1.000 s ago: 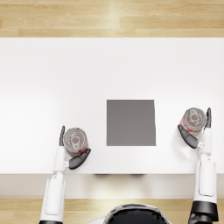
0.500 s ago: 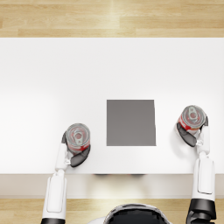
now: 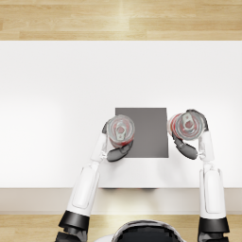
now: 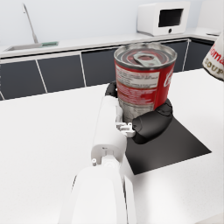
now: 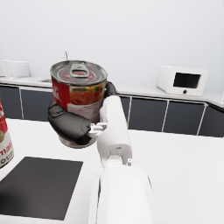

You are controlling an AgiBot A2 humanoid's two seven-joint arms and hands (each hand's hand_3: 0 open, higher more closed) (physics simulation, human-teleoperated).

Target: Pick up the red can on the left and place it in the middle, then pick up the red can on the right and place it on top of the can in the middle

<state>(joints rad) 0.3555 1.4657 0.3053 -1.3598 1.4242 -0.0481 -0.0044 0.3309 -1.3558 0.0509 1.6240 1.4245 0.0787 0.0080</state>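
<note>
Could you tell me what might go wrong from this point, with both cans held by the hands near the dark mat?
1. The left can sits over the edge of the dark mat, not its middle; set down here, it may end up off-centre.
2. The right can, held by the right hand, is already close by; the two cans could collide.
3. The left hand grips low on its can, so it might tip.

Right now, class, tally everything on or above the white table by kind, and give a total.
Red metal cans with silver pull-tab lids: 2, one held in the left hand, one held in the right hand.
Dark grey square mat: 1.
Total: 3.
</note>
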